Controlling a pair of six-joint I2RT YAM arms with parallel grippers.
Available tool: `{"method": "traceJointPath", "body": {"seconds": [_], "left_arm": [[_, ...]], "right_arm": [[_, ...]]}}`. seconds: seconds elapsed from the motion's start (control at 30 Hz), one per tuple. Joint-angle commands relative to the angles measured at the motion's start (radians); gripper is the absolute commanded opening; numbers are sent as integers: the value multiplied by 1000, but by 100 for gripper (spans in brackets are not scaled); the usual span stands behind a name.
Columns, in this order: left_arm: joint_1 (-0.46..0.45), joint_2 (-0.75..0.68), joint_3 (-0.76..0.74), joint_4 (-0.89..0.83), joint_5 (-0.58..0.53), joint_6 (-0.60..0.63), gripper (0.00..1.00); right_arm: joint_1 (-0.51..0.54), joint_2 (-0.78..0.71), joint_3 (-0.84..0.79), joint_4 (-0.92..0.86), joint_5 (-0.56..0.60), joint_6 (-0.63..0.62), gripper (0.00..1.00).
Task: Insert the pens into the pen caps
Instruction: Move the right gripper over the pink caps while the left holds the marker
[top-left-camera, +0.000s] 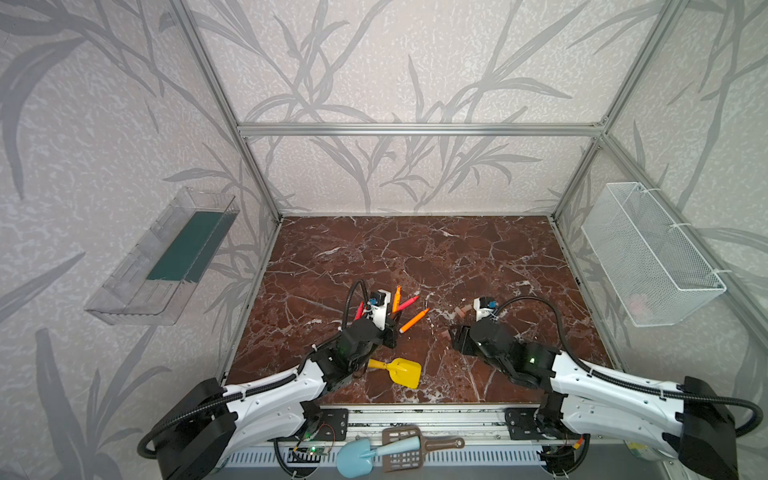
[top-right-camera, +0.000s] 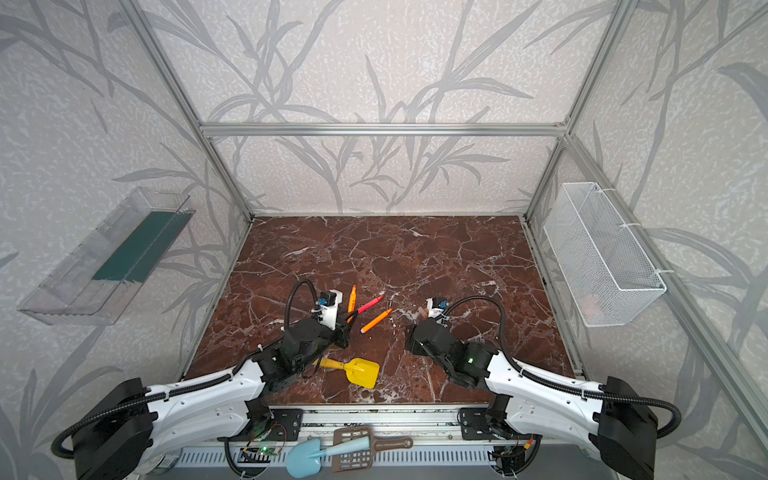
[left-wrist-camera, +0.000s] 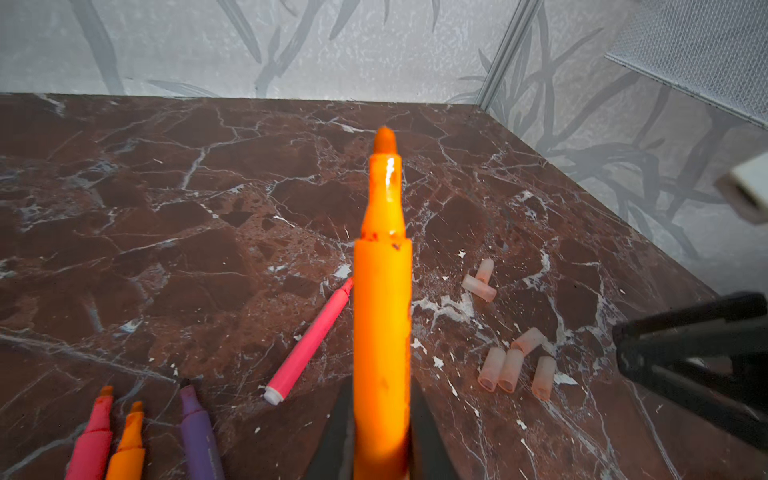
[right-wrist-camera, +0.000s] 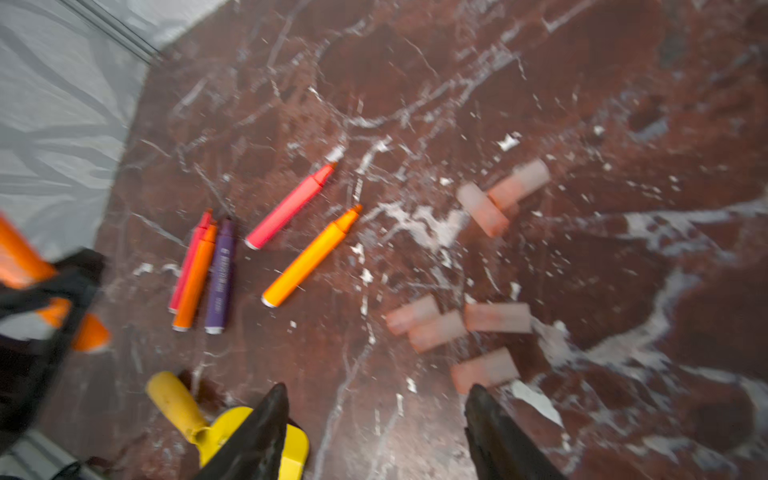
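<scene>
Left end effector (left-wrist-camera: 381, 415): jaws clamped on orange pen (left-wrist-camera: 382, 291), tip pointing away from wrist, pen clear of bench (top-left-camera: 415, 249). Right end effector (right-wrist-camera: 378, 399): jaws well apart, nothing between them, over bench. Six pen caps (left-wrist-camera: 510, 370) loose on bench: four clustered, two touching in T. Nearest one just beside right fingertip (right-wrist-camera: 486, 415); contact unclear, view blurred. Five other pens (right-wrist-camera: 309, 257) lie on bench nearby.

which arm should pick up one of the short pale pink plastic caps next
Right. The right gripper, open and empty, hangs near the short pale-pink plastic caps; the left gripper is shut on the orange marker pen.
</scene>
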Motion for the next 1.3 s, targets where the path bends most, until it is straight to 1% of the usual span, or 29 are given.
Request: {"method": "traceJointPath", "body": {"seconds": [0.0, 0.03, 0.13, 0.23, 0.4, 0.5, 0.67, 0.8, 0.9, 1.0, 1.27], "left_arm": [[13, -43, -31, 88, -32, 1, 0], [13, -58, -42, 102, -27, 7, 0], [13, -93, -67, 142, 7, 24, 0], [13, -103, -67, 144, 44, 41, 0], [15, -117, -87, 175, 37, 42, 0], [15, -139, -84, 152, 51, 50, 0], [15, -150, -87, 136, 52, 56, 0], [15, -138, -88, 141, 42, 56, 0], [15, -127, -85, 144, 46, 54, 0], [14, -120, -85, 149, 47, 52, 0], [15, -109, -85, 153, 49, 51, 0]], "right_arm": [[5, 37, -30, -119, -15, 54, 59], [6, 56, -36, -117, -22, 60, 56], [10, 111, -54, -111, -27, 91, 54], [15, 162, -68, -84, -36, 112, 53], [16, 197, -55, -82, -22, 120, 51], [16, 211, -30, -86, -14, 114, 51], [16, 223, -9, -78, 41, 121, 52], [15, 242, 7, -84, 106, 141, 50], [15, 251, 21, -92, 130, 147, 51], [15, 264, 31, -74, 145, 139, 54], [15, 329, 61, -49, 163, 138, 59]]}}
